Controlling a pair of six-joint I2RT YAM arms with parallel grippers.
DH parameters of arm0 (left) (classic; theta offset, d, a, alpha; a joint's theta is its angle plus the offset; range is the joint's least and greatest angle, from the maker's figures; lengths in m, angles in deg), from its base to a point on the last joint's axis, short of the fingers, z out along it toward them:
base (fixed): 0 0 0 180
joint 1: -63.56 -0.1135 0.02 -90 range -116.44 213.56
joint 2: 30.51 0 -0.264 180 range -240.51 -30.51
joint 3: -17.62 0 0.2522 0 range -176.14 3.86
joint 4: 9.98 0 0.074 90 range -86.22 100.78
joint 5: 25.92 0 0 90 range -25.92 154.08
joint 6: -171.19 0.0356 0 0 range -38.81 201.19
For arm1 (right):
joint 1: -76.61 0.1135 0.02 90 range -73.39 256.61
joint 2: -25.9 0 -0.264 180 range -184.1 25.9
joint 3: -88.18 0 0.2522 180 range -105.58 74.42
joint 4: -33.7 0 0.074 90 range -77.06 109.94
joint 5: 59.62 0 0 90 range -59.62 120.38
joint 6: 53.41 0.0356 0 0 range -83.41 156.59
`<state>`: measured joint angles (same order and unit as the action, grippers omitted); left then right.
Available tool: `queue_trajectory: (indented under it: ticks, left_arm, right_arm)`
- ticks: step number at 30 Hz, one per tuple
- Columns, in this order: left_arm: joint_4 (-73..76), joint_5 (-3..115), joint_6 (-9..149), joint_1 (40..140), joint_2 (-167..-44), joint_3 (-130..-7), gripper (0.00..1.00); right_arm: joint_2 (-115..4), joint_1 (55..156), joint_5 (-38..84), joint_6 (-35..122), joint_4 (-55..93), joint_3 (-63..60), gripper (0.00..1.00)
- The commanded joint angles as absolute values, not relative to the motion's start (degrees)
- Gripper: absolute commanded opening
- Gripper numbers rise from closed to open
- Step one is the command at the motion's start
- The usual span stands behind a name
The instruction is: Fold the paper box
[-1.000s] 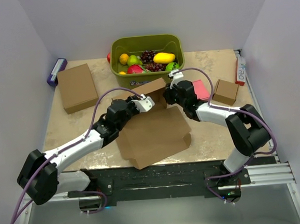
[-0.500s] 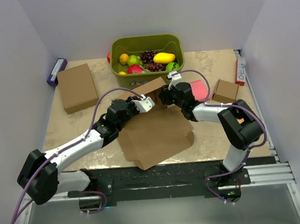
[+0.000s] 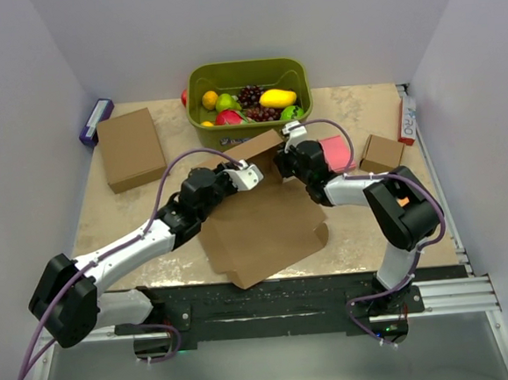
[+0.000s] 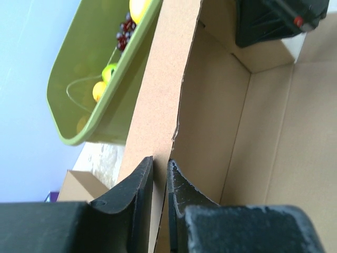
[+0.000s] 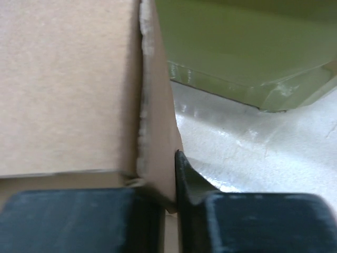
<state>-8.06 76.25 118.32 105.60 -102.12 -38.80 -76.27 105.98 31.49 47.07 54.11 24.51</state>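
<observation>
On the table [image 3: 362, 111], at its near middle, the paper box [image 3: 266, 229] is laid half open. Its far wall is raised just in front of the green basket [image 3: 244, 66]. The cardboard is judged light and stiff but easily creased, so it is best taken by thin edges close to the fold lines. The raised wall is pinched at its top edge by the left gripper [image 4: 160, 167]. The flap at its right end is clamped by the right gripper [image 5: 175, 158].
</observation>
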Motion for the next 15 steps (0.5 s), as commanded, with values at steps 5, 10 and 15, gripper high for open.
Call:
queue_trajectory:
  ticks: [5, 10, 15]
  left_arm:
    - [-5.5, 71.4, 114.7, 106.0, -102.3, -39.7, 0.02]
    - [-5.4, 71.4, 114.5, 106.4, -102.9, -40.0, 0.00]
    - [-5.4, 71.6, 114.5, 106.6, -103.2, -40.0, 0.00]
  right_arm:
    - [-76.8, 106.8, 36.9, 51.9, 53.8, 22.8, 0.00]
    - [-77.2, 106.8, 40.1, 51.4, 51.7, 21.8, 0.00]
    - [-77.3, 107.0, 43.7, 52.5, 48.2, 20.8, 0.00]
